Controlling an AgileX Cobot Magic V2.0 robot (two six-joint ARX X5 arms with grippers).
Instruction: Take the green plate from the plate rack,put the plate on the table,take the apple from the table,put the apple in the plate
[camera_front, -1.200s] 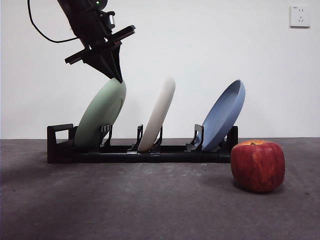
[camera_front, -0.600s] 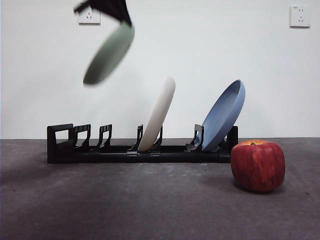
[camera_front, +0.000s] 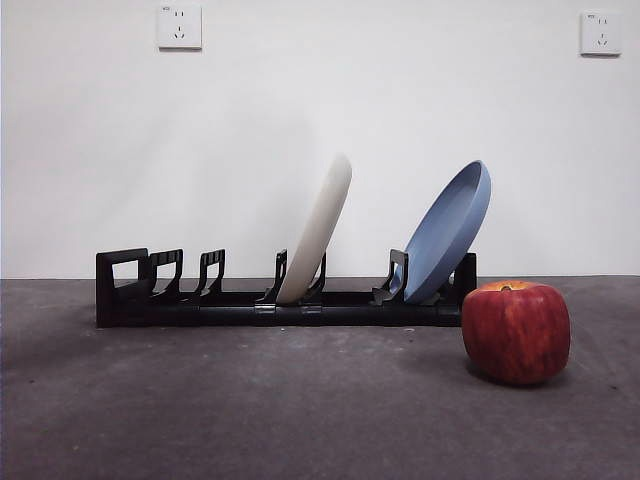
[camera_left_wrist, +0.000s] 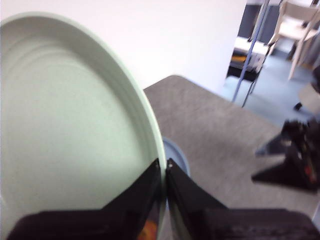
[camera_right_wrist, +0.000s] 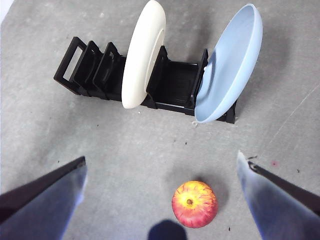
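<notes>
The green plate (camera_left_wrist: 70, 125) is clear of the plate rack (camera_front: 280, 300) and carried high, out of the front view, where half a second ago it still hung at the top edge. The left gripper (camera_left_wrist: 164, 172) pinches its rim, so lowering it to the table (camera_front: 250, 410) comes next. The right gripper (camera_right_wrist: 160, 170) waits spread wide above the apple (camera_right_wrist: 194, 204), which has not moved.

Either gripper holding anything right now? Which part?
Left gripper is shut on the green plate, pinching its rim. Right gripper is open, empty, above the apple.
</notes>
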